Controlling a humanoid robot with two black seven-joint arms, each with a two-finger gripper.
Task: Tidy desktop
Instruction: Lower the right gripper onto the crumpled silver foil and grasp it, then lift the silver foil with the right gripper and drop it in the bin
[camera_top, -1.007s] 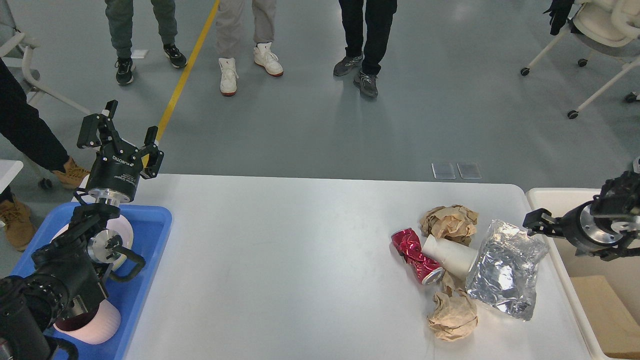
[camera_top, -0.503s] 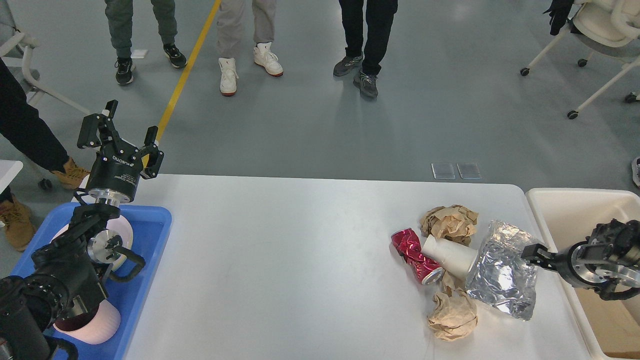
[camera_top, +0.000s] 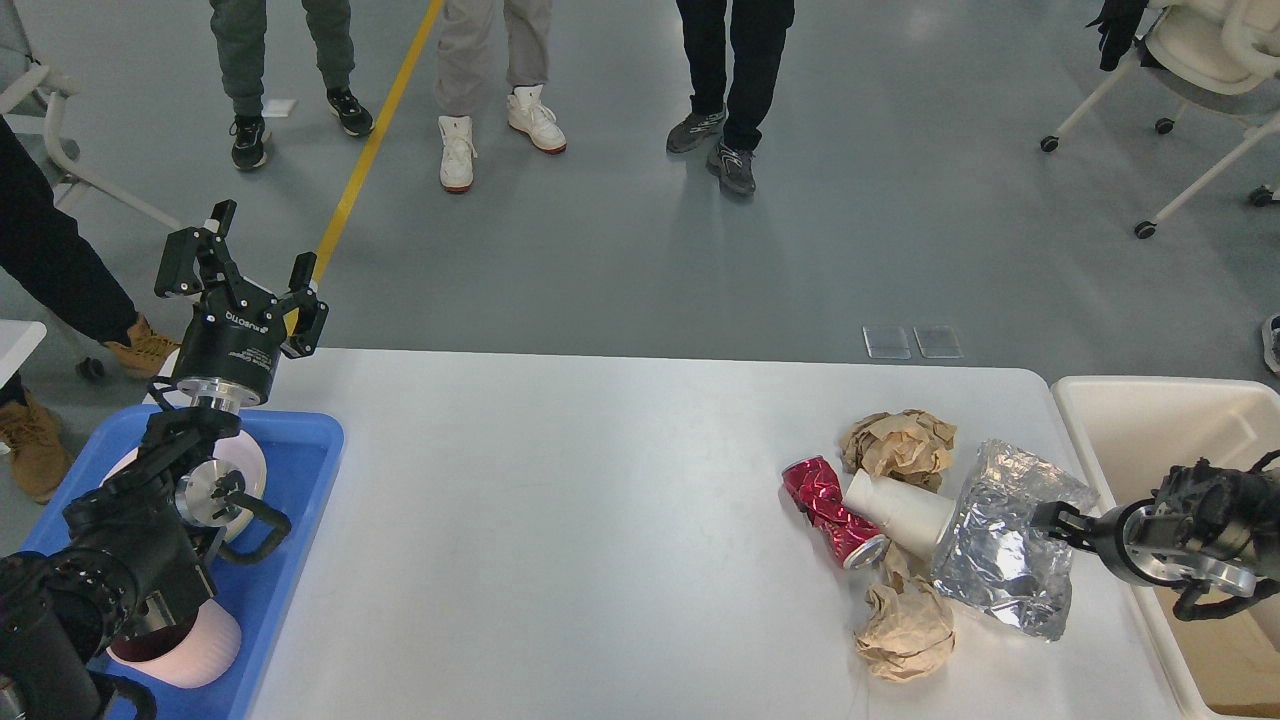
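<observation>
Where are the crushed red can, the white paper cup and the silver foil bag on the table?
crushed red can (camera_top: 832, 510), head view, on its dented middle.
white paper cup (camera_top: 900, 510), head view, on its side wall.
silver foil bag (camera_top: 1000, 555), head view, on its crinkled centre.

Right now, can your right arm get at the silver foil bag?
Probably yes. The right gripper sits at the silver foil bag's right edge on the desktop, nothing between them. The paper cup and crushed red can lie on its far side.

Lab or demo hall: smooth grey-blue floor (camera_top: 850, 200), yellow floor line (camera_top: 375, 140), white wheeled chair (camera_top: 1195, 60), 3 standing onlookers (camera_top: 735, 80).
</observation>
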